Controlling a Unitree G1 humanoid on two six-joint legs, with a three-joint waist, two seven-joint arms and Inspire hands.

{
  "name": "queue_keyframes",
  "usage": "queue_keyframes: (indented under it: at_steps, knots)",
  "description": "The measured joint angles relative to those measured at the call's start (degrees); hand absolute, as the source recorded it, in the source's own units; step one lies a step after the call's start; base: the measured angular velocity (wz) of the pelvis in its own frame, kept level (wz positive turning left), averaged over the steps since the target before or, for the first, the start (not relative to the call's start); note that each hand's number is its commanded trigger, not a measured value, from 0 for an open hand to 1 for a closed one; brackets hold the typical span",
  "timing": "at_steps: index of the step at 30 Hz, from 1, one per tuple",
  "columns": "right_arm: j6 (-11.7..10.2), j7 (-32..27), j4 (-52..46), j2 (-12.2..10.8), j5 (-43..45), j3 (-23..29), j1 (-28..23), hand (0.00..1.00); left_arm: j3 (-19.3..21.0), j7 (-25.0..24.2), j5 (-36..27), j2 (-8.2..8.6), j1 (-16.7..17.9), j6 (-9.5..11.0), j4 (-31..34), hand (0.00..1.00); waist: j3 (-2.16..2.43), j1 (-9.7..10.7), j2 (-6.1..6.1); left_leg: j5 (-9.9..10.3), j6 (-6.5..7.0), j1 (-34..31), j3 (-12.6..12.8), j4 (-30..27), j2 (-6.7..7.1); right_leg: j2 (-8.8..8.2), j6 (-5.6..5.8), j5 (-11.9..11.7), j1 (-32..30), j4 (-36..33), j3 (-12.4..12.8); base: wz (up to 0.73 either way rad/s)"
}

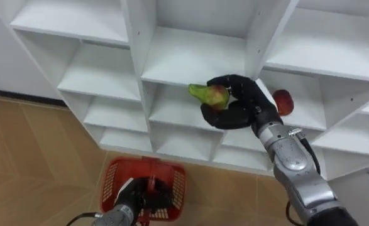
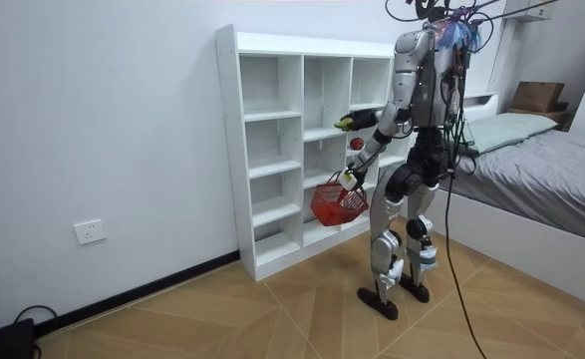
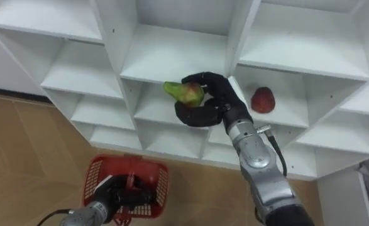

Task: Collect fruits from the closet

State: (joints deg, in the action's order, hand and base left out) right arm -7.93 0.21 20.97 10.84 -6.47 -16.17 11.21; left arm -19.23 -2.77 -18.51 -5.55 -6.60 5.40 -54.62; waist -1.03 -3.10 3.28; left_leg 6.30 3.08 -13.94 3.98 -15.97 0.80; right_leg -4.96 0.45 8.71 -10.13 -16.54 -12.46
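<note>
- The right hand (image 1: 237, 112) has its fingers and thumb curled round a green fruit (image 1: 208, 94) with a red blush. It holds the fruit in the air just in front of the closet (image 1: 190, 63), at the middle column.
- The left hand (image 1: 136, 199) is closed on the handle of the red basket (image 1: 171, 185), which hangs low, below and to the left of the green fruit.
- The step in hand appears to be the carry from shelf to basket. 1 red fruit (image 1: 283, 102) lies in the compartment just to the right, so at least 1 more pick seems to remain.
- Draw the arm back from the closet before lowering, so the wrist clears the shelves and divider below.
- Bring the fruit down over the basket's mouth, to 1 side of the handle and the left hand.
- Spread the fingers only once the fruit is low inside the rim, since a drop from height could bruise it or bounce it out.
- Hold the basket level and steady to receive it.
</note>
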Motion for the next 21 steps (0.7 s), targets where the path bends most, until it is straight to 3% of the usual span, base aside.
queue_keyframes:
  at_steps: [4,11,21]
  knots:
    - [-0.05,1.04,-0.67,0.01,2.62,-0.58,-2.7,1.0,0.01,0.02,0.0,0.38,-0.02,1.62,0.09,1.0,0.05,1.05,-0.1,0.01,-0.07,0.97,0.68,0.67,-0.13,0.19,0.01,-0.03,0.55,0.89,1.32,-0.1]
    - [-0.05,1.16,-1.59,0.08,6.76,-0.64,-8.0,1.0,0.01,0.02,-2.18,0.36,0.03,1.82,0.08,1.0,-0.04,1.39,-0.52,0.72,-0.14,1.18,1.54,0.62,-0.41,0.87,0.1,-0.19,0.58,1.12,2.42,-0.07]
    - [-0.23,-0.92,5.61,0.04,18.52,-0.73,-8.3,1.0,-0.18,-0.38,-1.11,0.26,0.13,1.8,0.01,1.0,-0.07,1.62,-1.06,0.86,-0.25,1.54,2.11,1.67,-0.52,1.11,0.16,-0.43,0.57,2.14,2.84,-0.04]
